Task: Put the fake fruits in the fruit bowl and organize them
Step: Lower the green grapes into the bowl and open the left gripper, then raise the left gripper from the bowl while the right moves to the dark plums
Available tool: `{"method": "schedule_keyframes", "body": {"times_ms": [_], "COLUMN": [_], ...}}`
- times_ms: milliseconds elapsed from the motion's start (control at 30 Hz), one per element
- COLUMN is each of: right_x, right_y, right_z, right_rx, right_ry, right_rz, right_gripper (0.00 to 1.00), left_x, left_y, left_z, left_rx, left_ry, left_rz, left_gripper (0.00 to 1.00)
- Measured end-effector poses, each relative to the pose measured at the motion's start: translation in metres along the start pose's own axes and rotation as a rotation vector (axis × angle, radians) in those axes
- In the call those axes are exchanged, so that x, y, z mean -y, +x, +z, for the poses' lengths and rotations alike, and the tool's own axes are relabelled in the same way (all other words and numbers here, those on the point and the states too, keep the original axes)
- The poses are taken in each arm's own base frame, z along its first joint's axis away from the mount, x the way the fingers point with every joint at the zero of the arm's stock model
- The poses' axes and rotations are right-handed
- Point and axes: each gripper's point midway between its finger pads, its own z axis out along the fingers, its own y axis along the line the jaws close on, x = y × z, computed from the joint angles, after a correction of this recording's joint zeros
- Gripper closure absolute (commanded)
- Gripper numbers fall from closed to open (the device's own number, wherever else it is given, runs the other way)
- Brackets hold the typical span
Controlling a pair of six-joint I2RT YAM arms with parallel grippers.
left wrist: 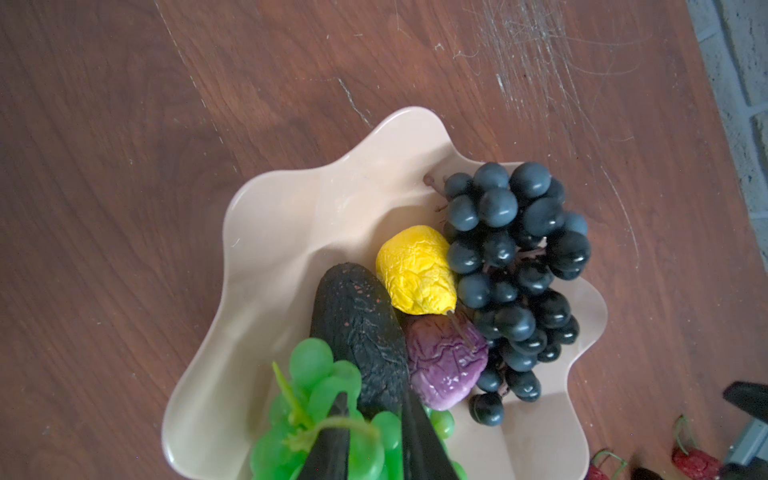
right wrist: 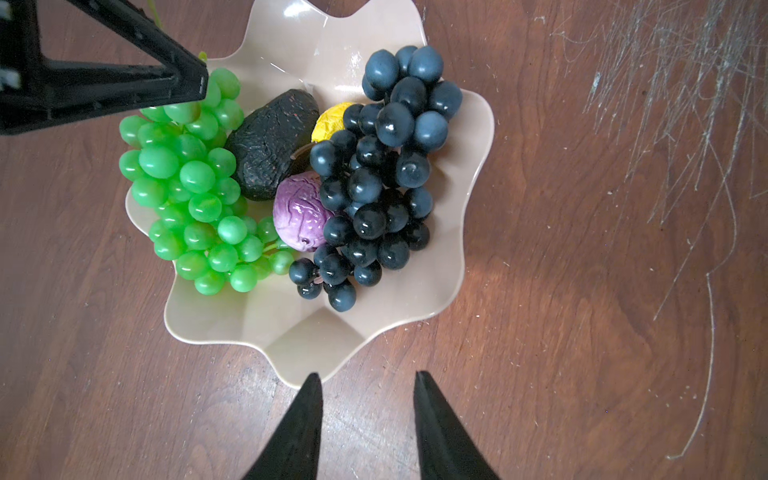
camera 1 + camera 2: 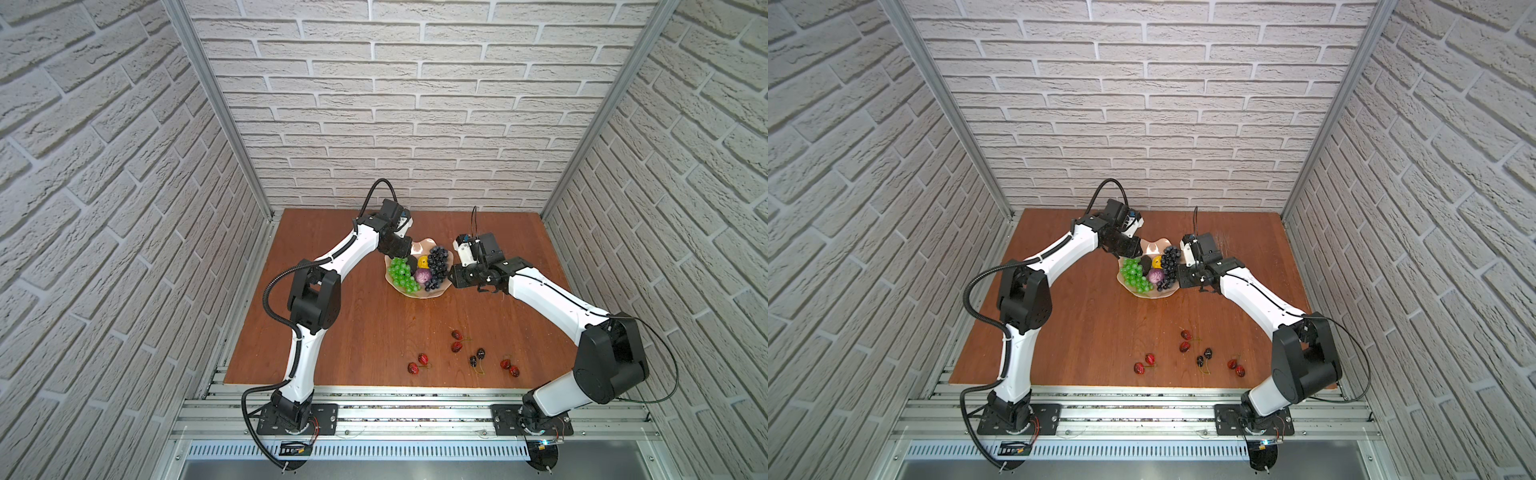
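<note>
The left gripper (image 1: 374,409) is low over the green grape bunch (image 2: 187,187). Its two fingers are a little apart, with the thin green stem (image 1: 332,424) and the top grapes between them. I cannot tell if they pinch the stem or sit loose around it. The bunch lies in the fruit bowl (image 2: 415,299), right under those fingers, and a few grapes poke past the rim.

The right gripper (image 2: 366,374) is open and holds nothing. Its fingertips are over the table (image 2: 582,249), just beside the bowl's rim. The dark grape bunch (image 2: 374,178) is the fruit nearest in front of them.

I think the job now is to leave the green grapes in the bowl. The fingers should open wide and go straight up, so the bendy stem does not catch and drag the bunch out.

The grapes are smooth, shiny little balls on soft stalks, so a bunch flops. The avocado (image 2: 270,145) is black and bumpy. The yellow fruit (image 1: 415,270) and purple fruit (image 2: 299,216) are wrinkly. The bowl is slick, shallow and wavy. The cherries (image 3: 457,346) lie on the table, far from all the fingers; they are tiny, with thin stems
</note>
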Motion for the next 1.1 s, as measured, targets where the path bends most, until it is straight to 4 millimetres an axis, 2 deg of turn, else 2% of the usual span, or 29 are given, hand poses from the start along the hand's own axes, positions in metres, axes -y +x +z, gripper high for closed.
{"method": "schedule_keyframes", "body": {"times_ms": [100,200,267,400,467,633,767,867,967,1100], "right_x": [0.0,0.0,0.0,0.0,0.0,0.003,0.006,0.008,0.009,-0.003], "right_y": [0.0,-0.002,-0.005,-0.011,-0.011,-0.005,0.011,0.034,0.066,0.109], "right_z": [-0.009,-0.024,-0.036,-0.064,-0.077,-0.108,-0.123,-0.119,-0.104,-0.089], "right_rx": [0.007,0.029,0.05,0.107,0.124,0.14,0.137,0.099,0.021,-0.096], "right_ry": [0.004,0.011,0.016,0.024,0.026,0.052,0.057,0.06,0.07,0.087], "right_rz": [-0.001,-0.002,-0.003,-0.006,-0.007,-0.017,-0.012,0.007,0.031,0.019], "right_gripper": [0.6,0.6,0.6,0.58,0.58,0.56,0.55,0.53,0.52,0.5], "left_x": [0.001,0.002,0.004,0.011,0.015,0.019,0.014,0.006,0.0,-0.009], "left_y": [-0.004,-0.008,-0.011,-0.016,-0.012,0.022,0.057,0.084,0.111,0.14], "left_z": [-0.002,-0.007,-0.013,-0.041,-0.058,-0.109,-0.135,-0.142,-0.14,-0.132], "left_rx": [0.01,0.028,0.044,0.089,0.115,0.158,0.181,0.179,0.158,0.121], "left_ry": [0.0,-0.003,-0.006,-0.01,-0.012,-0.048,-0.094,-0.131,-0.159,-0.196], "left_rz": [0.003,0.01,0.019,0.025,0.015,-0.023,-0.073,-0.116,-0.155,-0.181], "left_gripper": [0.61,0.49,0.48,0.38,0.32,0.3,0.3,0.3,0.3,0.3]}}
